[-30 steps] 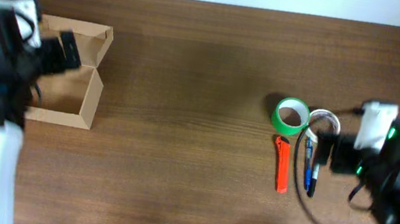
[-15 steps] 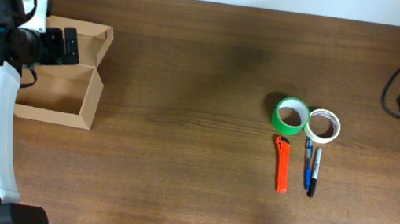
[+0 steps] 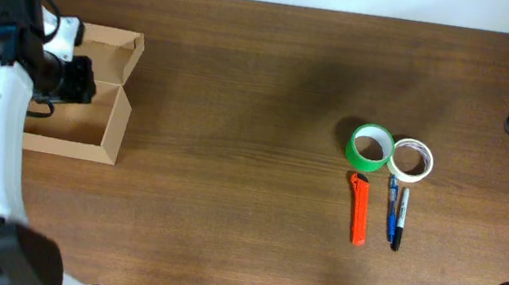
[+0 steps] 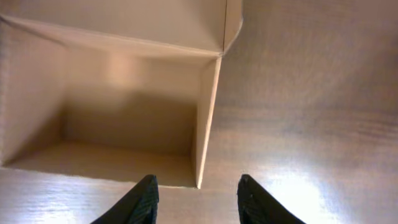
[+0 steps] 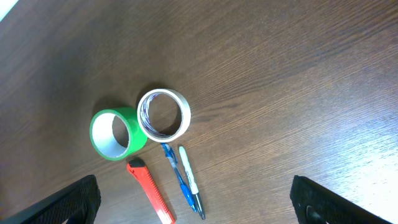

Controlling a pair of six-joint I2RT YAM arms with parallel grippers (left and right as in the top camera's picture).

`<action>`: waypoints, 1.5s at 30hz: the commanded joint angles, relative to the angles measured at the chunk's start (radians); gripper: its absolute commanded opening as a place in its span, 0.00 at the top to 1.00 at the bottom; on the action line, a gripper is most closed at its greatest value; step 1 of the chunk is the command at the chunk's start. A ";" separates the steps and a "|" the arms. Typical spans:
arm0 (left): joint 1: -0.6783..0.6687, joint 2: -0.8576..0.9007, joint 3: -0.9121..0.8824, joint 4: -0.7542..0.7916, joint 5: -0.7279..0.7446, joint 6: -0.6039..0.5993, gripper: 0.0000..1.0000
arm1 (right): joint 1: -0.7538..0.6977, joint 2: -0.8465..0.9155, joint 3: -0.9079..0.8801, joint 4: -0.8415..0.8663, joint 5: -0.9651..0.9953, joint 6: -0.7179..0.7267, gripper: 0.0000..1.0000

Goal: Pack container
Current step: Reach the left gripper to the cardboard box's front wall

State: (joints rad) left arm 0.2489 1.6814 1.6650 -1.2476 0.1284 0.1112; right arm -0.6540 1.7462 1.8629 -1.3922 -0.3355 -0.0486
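1. Two pincers are in view, and neither holds anything.
2. Left pincer (image 4: 199, 202) hangs over the container (image 3: 119, 122), a tan cardboard box at the left end of the worktop (image 3: 227, 189).
3. Its dark fingertips (image 4: 144, 200) stand moderately apart. The box's upright side wall lines up with the gap, and no contact shows.
4. The box stands open, its flap lid (image 3: 98, 36) folded back on the far side.
5. Right pincer (image 5: 199, 208) is spread wide, fingertips at the frame's corners, high above bare wood.
6. Well apart from the box lie a green tape roll (image 3: 369, 148) touching a white tape roll (image 3: 411, 160). Just below them lie an orange cutter (image 3: 358, 211) and two pens (image 3: 394, 214), side by side.
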 commanded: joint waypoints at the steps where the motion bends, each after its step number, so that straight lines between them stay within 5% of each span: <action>1: -0.008 0.075 0.011 -0.026 0.037 -0.008 0.50 | -0.008 0.011 0.022 -0.004 -0.020 0.004 0.01; 9: -0.074 0.153 0.011 -0.045 0.027 0.045 0.35 | -0.008 0.011 0.022 -0.004 -0.020 0.004 0.01; 23: -0.167 0.267 0.010 -0.089 -0.211 0.032 0.35 | -0.008 0.011 0.022 -0.004 -0.020 0.004 0.01; 37: -0.167 0.351 0.010 -0.026 -0.163 0.051 0.36 | -0.008 0.011 0.022 -0.004 -0.020 0.004 0.01; 42: -0.167 0.404 0.010 -0.004 -0.089 0.067 0.48 | -0.008 0.011 0.022 -0.004 -0.020 0.004 0.01; 45: -0.167 0.417 0.010 0.010 -0.047 0.066 0.78 | -0.008 0.011 0.022 -0.004 -0.020 0.004 0.01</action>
State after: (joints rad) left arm 0.0788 2.0674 1.6661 -1.2396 -0.0002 0.1699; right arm -0.6540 1.7462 1.8629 -1.3926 -0.3397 -0.0483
